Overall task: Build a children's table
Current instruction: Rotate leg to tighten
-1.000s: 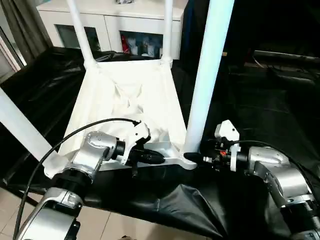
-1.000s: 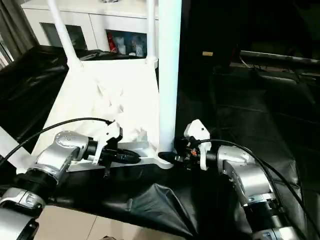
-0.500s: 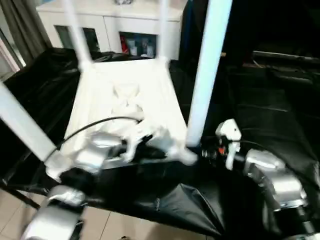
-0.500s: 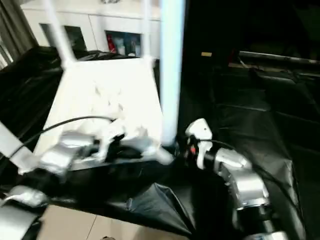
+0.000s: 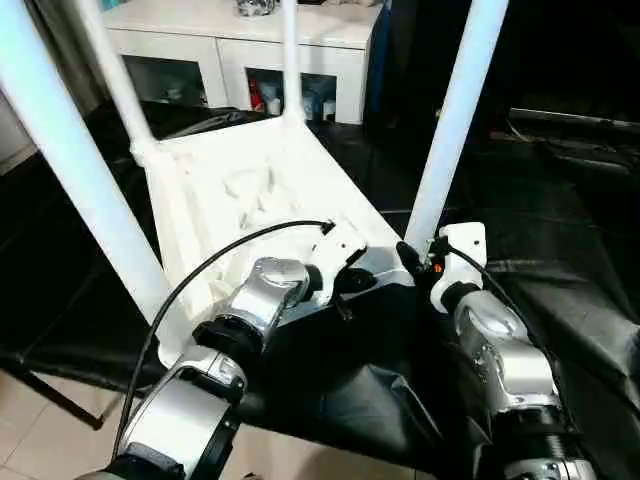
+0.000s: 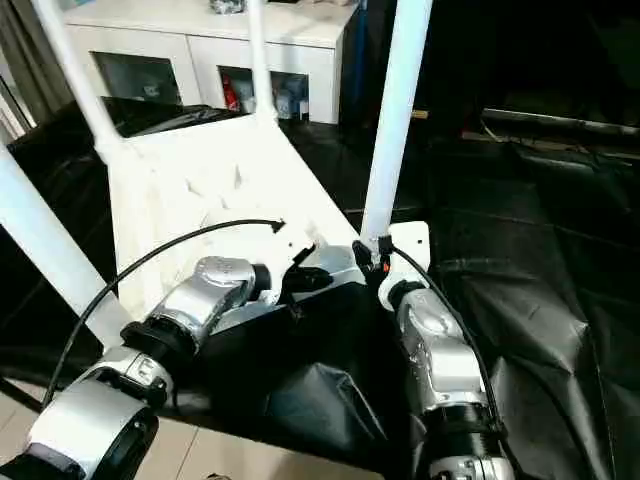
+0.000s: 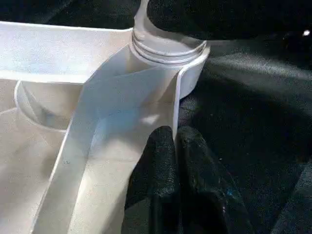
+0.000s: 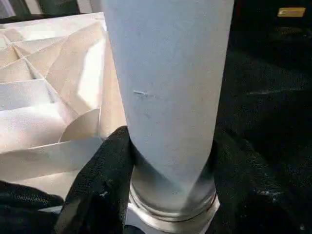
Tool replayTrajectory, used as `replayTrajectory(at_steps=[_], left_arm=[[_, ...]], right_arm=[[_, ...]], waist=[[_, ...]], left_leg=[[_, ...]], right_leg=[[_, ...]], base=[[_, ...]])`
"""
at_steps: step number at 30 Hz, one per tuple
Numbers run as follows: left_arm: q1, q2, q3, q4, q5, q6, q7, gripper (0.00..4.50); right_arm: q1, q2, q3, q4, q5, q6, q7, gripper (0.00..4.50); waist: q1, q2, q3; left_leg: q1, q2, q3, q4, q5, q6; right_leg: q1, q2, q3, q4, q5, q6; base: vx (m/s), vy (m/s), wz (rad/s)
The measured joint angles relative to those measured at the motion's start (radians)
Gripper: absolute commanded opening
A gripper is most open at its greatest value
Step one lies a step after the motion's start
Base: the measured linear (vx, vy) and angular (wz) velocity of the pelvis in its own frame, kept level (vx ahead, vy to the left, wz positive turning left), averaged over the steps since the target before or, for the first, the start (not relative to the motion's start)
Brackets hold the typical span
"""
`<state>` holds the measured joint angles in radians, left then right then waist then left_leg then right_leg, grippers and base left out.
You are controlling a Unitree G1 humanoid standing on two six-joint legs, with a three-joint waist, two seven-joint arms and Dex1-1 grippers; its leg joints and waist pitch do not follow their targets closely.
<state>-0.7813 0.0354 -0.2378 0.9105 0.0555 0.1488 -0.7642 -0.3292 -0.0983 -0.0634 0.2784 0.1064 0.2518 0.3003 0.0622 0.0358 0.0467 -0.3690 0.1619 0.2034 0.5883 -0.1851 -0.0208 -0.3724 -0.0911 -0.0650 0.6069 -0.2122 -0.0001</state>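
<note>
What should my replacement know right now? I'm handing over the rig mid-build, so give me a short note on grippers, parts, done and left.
Left gripper: shut, pinching the upturned tabletop's near rim wall, beside a corner socket.
Right gripper: shut on the near right leg, at its base by the socket.
The tabletop lies ribbed side up on the black-draped table. All four legs stand in their corner sockets.
Left, as a guess: check that this leg is fully seated, release, then turn the table upright.

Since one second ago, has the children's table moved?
Yes. Against the white cabinet, the children's table has turned: its far end swung left, its near end right.
</note>
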Motion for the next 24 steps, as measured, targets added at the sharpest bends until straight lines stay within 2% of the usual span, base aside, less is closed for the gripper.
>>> replayTrajectory(at_steps=[2,4,6,8,10,14,19,24], left_arm=[[0.0,0.015,0.0,0.0,0.0,-0.002,-0.016,0.0],[-0.003,0.044,0.004,0.002,0.0,-0.001,-0.03,0.0],[-0.004,0.066,0.006,0.0,0.0,-0.002,-0.054,0.0],[0.003,0.086,0.004,-0.018,-0.002,-0.004,-0.094,0.0],[0.031,0.116,0.001,-0.055,-0.017,-0.015,-0.178,0.0],[0.085,0.211,-0.009,-0.143,-0.062,-0.01,-0.347,0.0],[0.113,0.255,-0.007,-0.202,-0.087,0.029,-0.42,0.0],[0.139,0.28,-0.007,-0.231,-0.102,0.03,-0.469,0.0]], right_arm=[[0.01,-0.023,0.0,-0.013,0.028,0.001,0.078,2.77],[0.024,-0.043,0.008,-0.038,0.059,0.012,0.159,2.95],[0.031,-0.078,0.043,-0.05,0.078,0.022,0.247,3.16],[0.036,-0.113,0.097,-0.063,0.083,0.019,0.33,3.19],[0.037,-0.153,0.149,-0.067,0.082,0.014,0.403,3.19],[0.037,-0.211,0.181,-0.083,0.121,0.016,0.581,3.19],[0.037,-0.256,0.209,-0.113,0.149,0.031,0.68,3.19],[0.073,-0.373,0.214,-0.181,0.177,0.063,0.765,3.19]], waist=[[-0.001,0.0,0.0],[-0.014,0.0,0.0],[-0.028,-0.001,0.001],[-0.032,-0.001,0.001],[-0.025,-0.001,0.001],[-0.014,-0.004,0.003],[-0.002,-0.005,0.003],[0.01,-0.006,0.004]], left_leg=[[0.0,0.0,0.0,-0.001,0.0,0.0],[0.001,0.001,0.0,-0.001,0.0,0.0],[0.0,0.001,-0.002,-0.002,0.0,0.0],[0.0,0.002,-0.003,-0.002,0.0,0.0],[-0.003,0.002,-0.003,-0.003,0.0,0.0],[-0.008,0.003,-0.003,-0.003,0.001,0.004],[-0.02,0.003,-0.002,0.003,0.001,0.006],[-0.019,0.003,-0.001,0.004,0.001,0.006]], right_leg=[[0.0,0.0,0.0,0.0,0.0,0.0],[-0.002,0.001,-0.001,0.0,0.0,0.0],[-0.002,0.001,-0.002,0.001,0.001,0.0],[-0.005,0.001,-0.004,0.001,0.001,0.0],[-0.009,0.001,-0.004,0.001,0.001,0.0],[-0.014,0.001,-0.005,0.001,0.0,-0.001],[-0.023,0.001,-0.004,0.004,0.002,-0.003],[-0.023,0.0,-0.004,0.005,0.002,-0.003]], base=[[0.0,0.0,0.0],[0.0,0.0,0.0],[0.0,0.0,0.0],[0.0,0.0,0.0],[0.0,0.0,0.0],[0.0,0.0,0.0],[0.0,0.0,0.0],[0.0,0.0,0.0]])
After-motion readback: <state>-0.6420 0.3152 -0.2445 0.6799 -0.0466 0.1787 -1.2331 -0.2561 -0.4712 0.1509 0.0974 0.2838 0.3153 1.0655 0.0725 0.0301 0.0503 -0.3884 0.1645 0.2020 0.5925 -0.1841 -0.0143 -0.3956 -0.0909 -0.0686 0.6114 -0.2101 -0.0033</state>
